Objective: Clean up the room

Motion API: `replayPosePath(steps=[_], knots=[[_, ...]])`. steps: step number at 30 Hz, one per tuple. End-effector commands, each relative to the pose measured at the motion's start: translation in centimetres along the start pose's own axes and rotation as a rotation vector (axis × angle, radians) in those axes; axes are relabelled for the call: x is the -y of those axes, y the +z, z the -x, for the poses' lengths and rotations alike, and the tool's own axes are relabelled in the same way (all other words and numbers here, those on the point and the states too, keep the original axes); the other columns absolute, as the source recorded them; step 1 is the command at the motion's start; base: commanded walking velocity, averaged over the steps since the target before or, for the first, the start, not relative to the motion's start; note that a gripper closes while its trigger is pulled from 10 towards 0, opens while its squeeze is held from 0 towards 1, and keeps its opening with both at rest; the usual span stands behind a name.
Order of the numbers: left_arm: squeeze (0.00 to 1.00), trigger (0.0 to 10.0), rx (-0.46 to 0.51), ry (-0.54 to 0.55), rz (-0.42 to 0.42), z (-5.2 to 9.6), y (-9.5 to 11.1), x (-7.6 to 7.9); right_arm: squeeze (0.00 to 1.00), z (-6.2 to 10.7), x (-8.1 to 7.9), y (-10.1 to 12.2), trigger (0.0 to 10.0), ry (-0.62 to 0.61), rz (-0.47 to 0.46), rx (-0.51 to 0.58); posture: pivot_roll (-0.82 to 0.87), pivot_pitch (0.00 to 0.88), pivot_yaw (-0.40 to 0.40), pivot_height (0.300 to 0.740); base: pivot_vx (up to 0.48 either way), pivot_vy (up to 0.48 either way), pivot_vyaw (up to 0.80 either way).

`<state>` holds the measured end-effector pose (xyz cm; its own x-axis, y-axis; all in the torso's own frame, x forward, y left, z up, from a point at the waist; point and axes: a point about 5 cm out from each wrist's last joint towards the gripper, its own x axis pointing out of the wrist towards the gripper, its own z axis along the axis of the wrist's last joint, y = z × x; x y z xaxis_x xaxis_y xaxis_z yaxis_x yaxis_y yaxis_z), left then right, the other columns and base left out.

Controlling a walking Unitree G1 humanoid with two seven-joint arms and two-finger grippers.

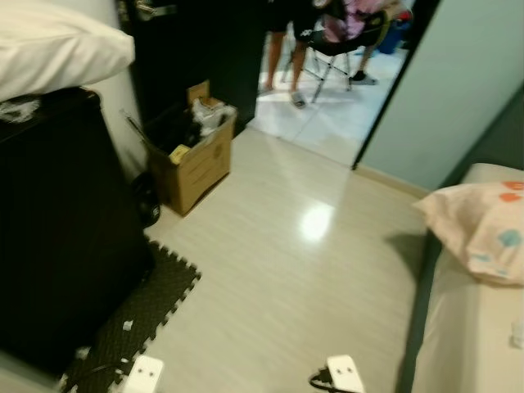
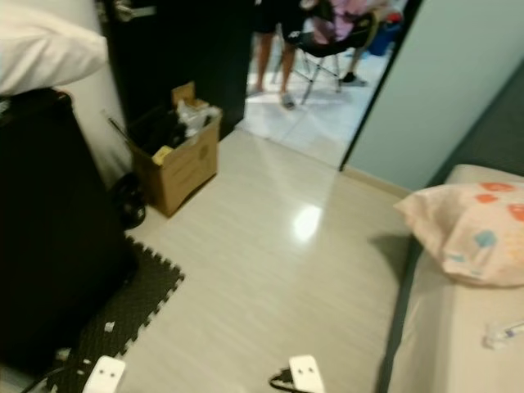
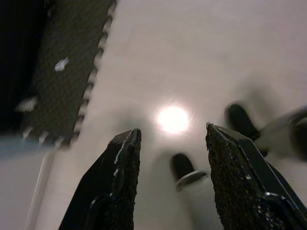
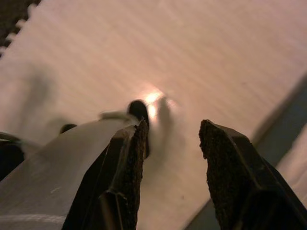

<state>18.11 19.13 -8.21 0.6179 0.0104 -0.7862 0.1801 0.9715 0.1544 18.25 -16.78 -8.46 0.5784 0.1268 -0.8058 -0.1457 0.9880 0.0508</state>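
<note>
Both arms hang low over the pale wood floor [image 1: 286, 270]. My left gripper [image 3: 171, 130] is open with nothing between its fingers, above the floor beside the black foam mat [image 3: 67, 72]. My right gripper [image 4: 173, 124] is also open and holds nothing over bare floor. Small white scraps [image 1: 127, 326] lie on the foam mat [image 1: 139, 319]. An open cardboard box [image 1: 196, 160] stuffed with clutter stands by the wall at the left. A small clear object [image 2: 499, 332] lies on the bed.
A tall black cabinet [image 1: 57, 229] with a white pillow [image 1: 57, 45] on top stands at the left. A bed [image 1: 471, 327] with a patterned pillow [image 1: 483, 229] runs along the right. Beyond the open doorway are a person's legs [image 1: 286, 57] and a folding chair [image 1: 336, 49].
</note>
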Motion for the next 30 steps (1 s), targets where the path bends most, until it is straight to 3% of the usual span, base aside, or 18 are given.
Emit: replayPosePath(steps=[1, 22, 30], knots=[[0.0, 10.0, -0.067, 0.005, 0.011, 0.47, -1.96, -0.19, 0.0, 0.08, -0.44, -0.84, 10.0, 0.009, -0.007, -0.025, 0.03, 0.004, 0.015, 0.74, 0.0, 0.0, -0.78], [0.0, 10.0, -0.055, 0.001, 0.02, 0.39, -1.67, -0.04, 0.0, 0.11, -0.27, -0.84, 10.0, 0.005, 0.002, -0.026, 0.03, 0.004, 0.01, 0.74, 0.0, 0.0, -0.78], [0.0, 10.0, -0.05, -0.003, 0.007, 0.37, -1.57, 0.04, 0.0, 0.09, -0.21, -0.67, 10.0, 0.001, 0.02, -0.02, 0.03, 0.004, 0.01, 0.74, 0.403, 0.213, -0.54]])
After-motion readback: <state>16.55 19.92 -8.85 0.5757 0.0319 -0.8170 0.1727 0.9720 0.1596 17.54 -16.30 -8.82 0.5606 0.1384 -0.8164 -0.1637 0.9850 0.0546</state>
